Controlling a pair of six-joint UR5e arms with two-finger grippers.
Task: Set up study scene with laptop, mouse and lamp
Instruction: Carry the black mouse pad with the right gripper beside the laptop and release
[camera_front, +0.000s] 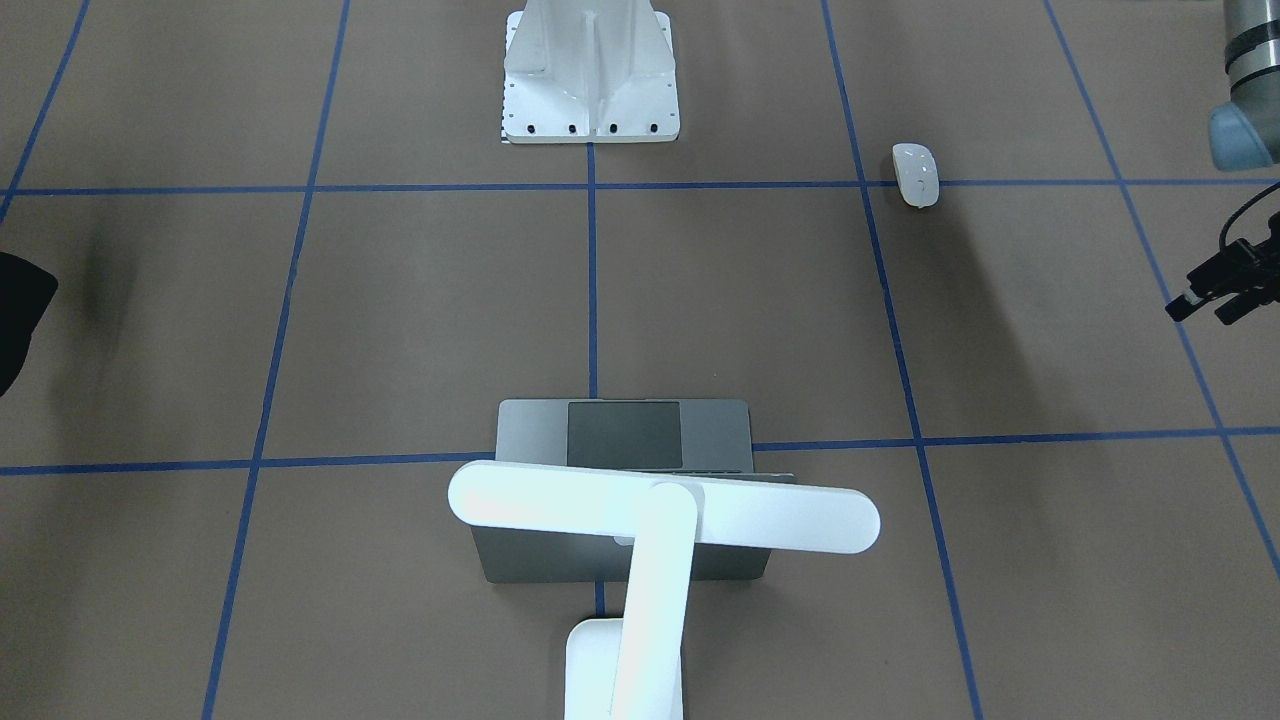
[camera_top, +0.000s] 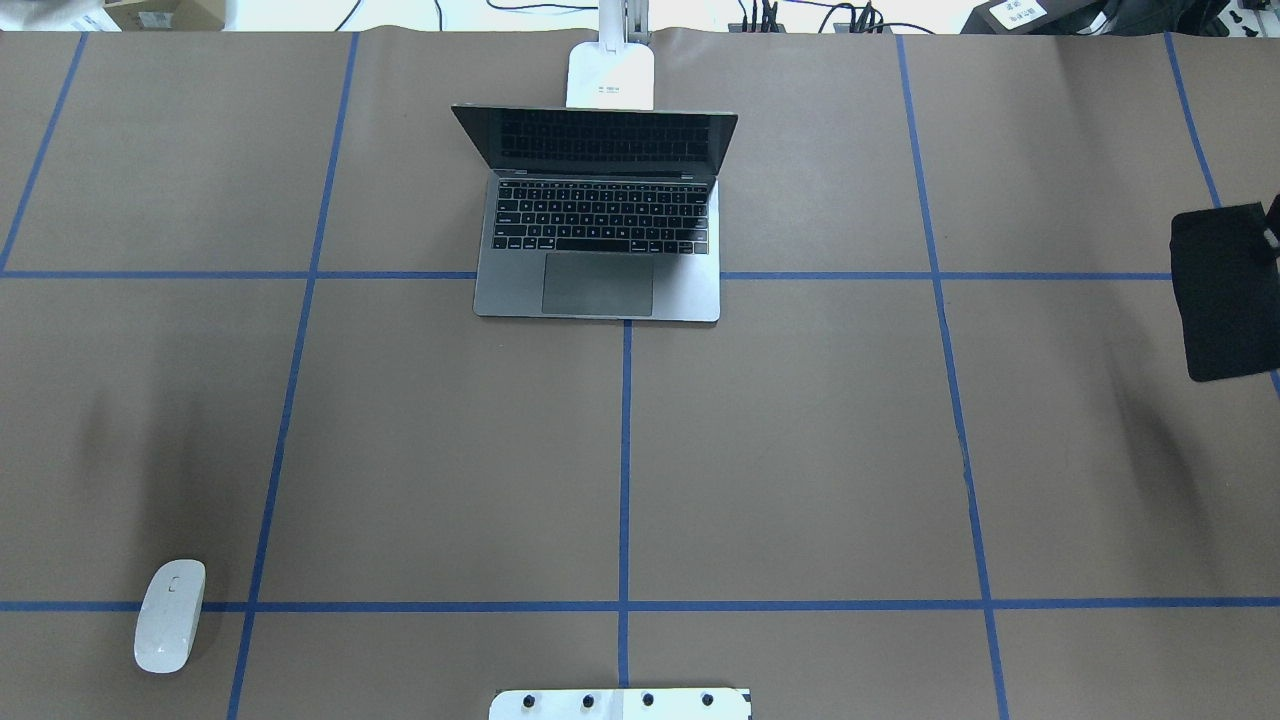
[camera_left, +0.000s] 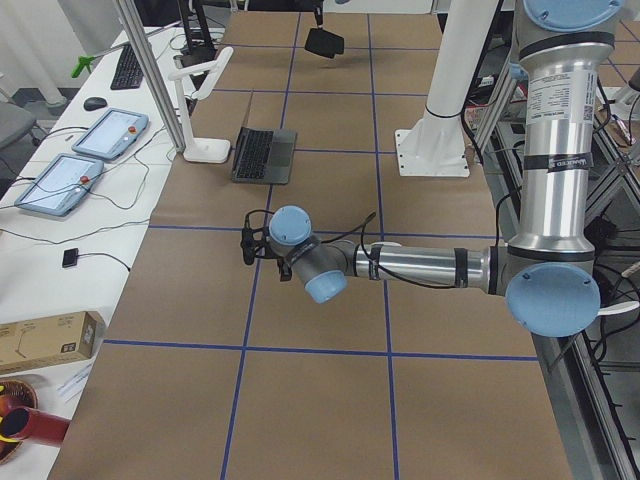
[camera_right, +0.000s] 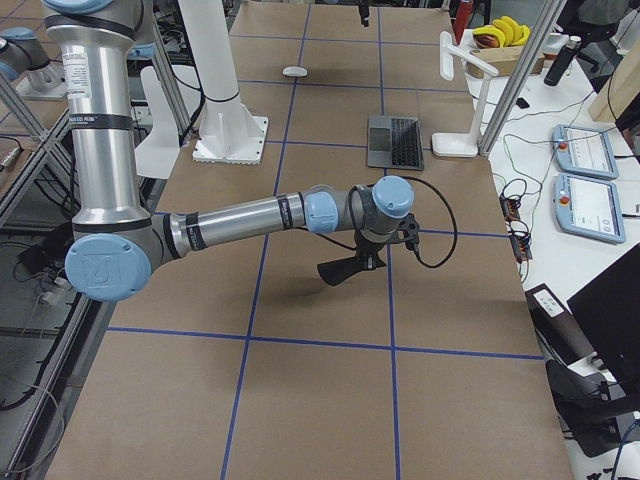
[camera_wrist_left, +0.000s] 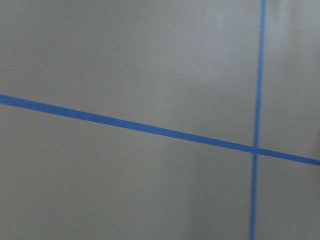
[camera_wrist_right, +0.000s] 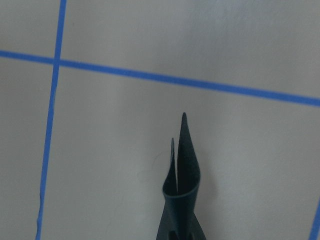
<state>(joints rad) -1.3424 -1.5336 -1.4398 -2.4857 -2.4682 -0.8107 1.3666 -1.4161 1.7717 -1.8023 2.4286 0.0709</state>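
The laptop stands open at the table's far middle, its screen facing the robot. Right behind it is the white lamp, whose bar head hangs over the laptop's lid. The mouse lies on the table near the robot's left side, on a blue tape line. My left gripper hovers open and empty to the side of the mouse, well apart from it. Above the table on the other side, my right gripper is shut on a flat black mat, which the right wrist view shows edge-on as a folded mat.
The robot's white ribbed pedestal is bolted at the near middle edge. Blue tape lines grid the brown table. Tablets and cables lie on a side bench beyond the lamp's side.
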